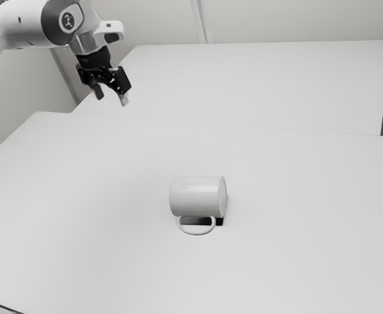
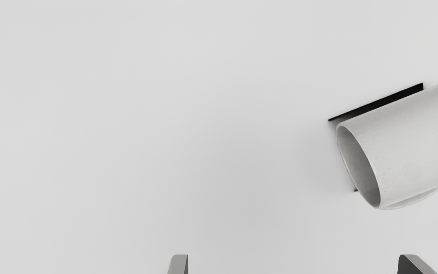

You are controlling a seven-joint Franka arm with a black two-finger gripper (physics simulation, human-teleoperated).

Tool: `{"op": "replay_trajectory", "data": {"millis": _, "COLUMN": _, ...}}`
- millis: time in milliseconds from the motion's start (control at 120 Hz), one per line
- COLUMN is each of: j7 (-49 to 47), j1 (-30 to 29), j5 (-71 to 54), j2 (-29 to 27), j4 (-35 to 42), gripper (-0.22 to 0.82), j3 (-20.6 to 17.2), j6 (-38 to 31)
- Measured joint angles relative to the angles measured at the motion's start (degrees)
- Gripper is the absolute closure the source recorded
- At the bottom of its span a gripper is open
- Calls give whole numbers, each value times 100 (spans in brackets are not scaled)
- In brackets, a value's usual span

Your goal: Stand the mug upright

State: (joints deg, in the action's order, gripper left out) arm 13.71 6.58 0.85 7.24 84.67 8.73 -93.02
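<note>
In the exterior view the black gripper (image 1: 112,97) hangs high above the table at the upper left, well apart from the mug. The white mug (image 1: 196,196) lies on its side near the table's middle, its handle toward the bottom of that view. Seen in the wrist view, the gripper (image 2: 293,264) is open, with its two fingertips wide apart and nothing between them. The mug (image 2: 413,144) shows its hollow mouth facing the gripper's side, and part of its handle peeks out beneath the body. Its base end is cut off by the picture's edge.
A thin dark patch (image 2: 386,101) lies along the mug's side on the white table (image 1: 99,216). Behind the table stands another white surface (image 1: 256,85), with pale walls around.
</note>
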Motion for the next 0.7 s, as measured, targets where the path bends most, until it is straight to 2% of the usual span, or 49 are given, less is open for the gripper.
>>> {"op": "replay_trajectory", "data": {"millis": 133, "j7": 120, "j1": -29, "j5": 222, "j2": -30, "j4": 179, "gripper": 0, "j3": 59, "j6": -197}}
{"op": "replay_trajectory", "data": {"millis": 333, "j7": 254, "j1": 0, "j5": 1340, "j2": -480, "j4": 1516, "gripper": 0, "j3": 480, "j6": -499}}
{"op": "replay_trajectory", "data": {"millis": 458, "j7": 395, "j1": 96, "j5": 2395, "j2": -309, "j4": 2071, "gripper": 0, "j3": 932, "j6": -575}}
{"op": "replay_trajectory", "data": {"millis": 508, "j7": 485, "j1": 317, "j5": 2813, "j2": -212, "j4": 2182, "gripper": 0, "j3": 1296, "j6": -563}}
{"op": "replay_trajectory", "data": {"millis": 617, "j7": 665, "j1": 748, "j5": 3505, "j2": 49, "j4": 2255, "gripper": 0, "j3": 1823, "j6": -465}}
{"op": "replay_trajectory", "data": {"millis": 700, "j7": 827, "j1": 947, "j5": 3963, "j2": 211, "j4": 2405, "gripper": 0, "j3": 2018, "j6": -398}}
